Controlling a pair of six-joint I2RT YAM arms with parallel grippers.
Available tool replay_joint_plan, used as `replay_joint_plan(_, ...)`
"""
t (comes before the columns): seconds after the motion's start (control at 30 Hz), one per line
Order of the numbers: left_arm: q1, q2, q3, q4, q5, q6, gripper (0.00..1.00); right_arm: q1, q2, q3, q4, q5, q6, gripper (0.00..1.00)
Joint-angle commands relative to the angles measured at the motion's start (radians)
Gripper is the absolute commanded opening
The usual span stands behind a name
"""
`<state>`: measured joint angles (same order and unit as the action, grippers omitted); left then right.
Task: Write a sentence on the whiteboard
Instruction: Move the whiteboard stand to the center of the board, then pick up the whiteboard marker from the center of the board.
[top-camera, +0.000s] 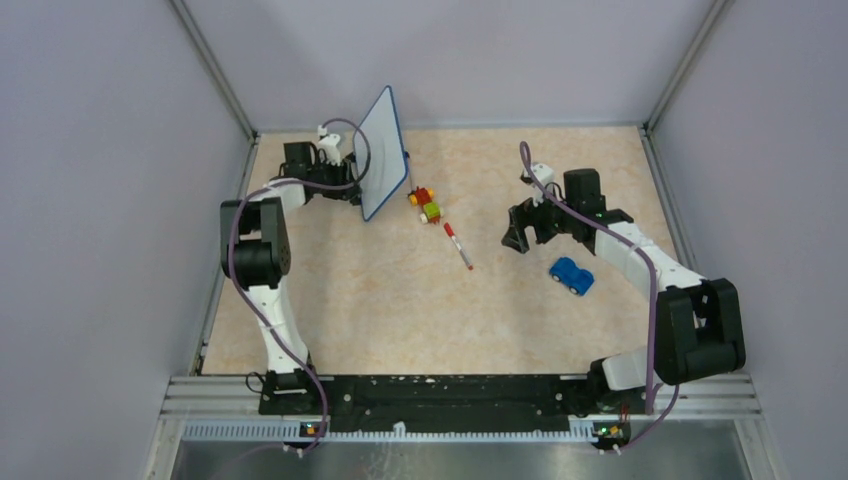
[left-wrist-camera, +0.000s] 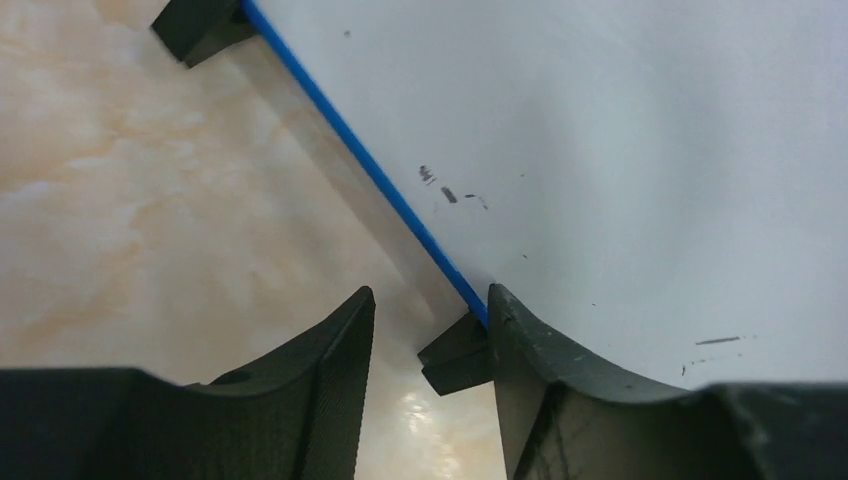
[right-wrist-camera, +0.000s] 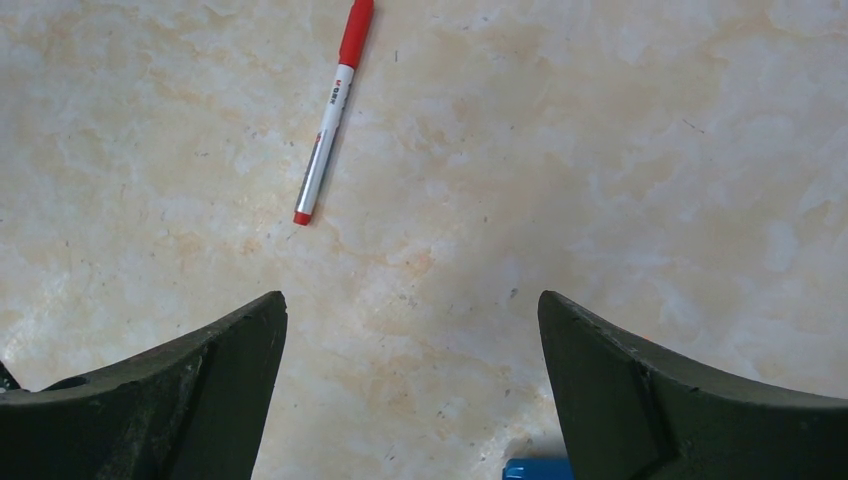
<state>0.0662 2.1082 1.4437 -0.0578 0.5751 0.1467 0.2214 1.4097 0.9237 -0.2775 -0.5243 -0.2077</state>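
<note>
A worktop (top-camera: 350, 300) with a beige, marbled surface is seen across the middle of the top view. The same cream and pale orange veining is shown close up in both wrist views. It is enclosed on three sides by plain lavender-grey panels: a left wall (top-camera: 100, 200), a back wall (top-camera: 450, 60) and a right wall (top-camera: 780, 150). Silver metal posts (top-camera: 215, 70) are set along the two back corners. A ribbed silver rail (top-camera: 200, 395) is fixed along the near edge, with a dull metal sheet (top-camera: 450, 462) below it at the bottom of the frame. The scene is evenly lit, and only soft shadows are cast.
</note>
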Motion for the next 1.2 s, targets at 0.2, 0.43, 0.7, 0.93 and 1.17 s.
replay_joint_plan(0.2, -0.115, -0.141, -0.177, -0.093, 0.137, -0.046, 0.33, -0.002, -0.054, 0.002, 0.048, -0.059, -0.004, 0.93)
replay_joint_plan(0.43, -0.158, -0.275, -0.270, -0.122, 0.227, -0.027, 0.31, -0.002, -0.069, -0.037, 0.104, -0.095, 0.032, 0.91)
replay_joint_plan(0.7, -0.002, -0.320, -0.206, -0.137, 0.177, -0.062, 0.46, 0.143, -0.054, -0.062, 0.148, 0.026, 0.060, 0.84)
replay_joint_plan(0.93, 0.100, -0.327, -0.214, -0.080, 0.099, -0.135, 0.54, 0.394, 0.074, -0.013, 0.161, 0.360, 0.063, 0.70)
replay_joint_plan(1.17, 0.150, -0.338, -0.249, -0.056, 0.093, -0.189, 0.59, 0.485, 0.228, 0.088, 0.110, 0.452, 0.110, 0.59)
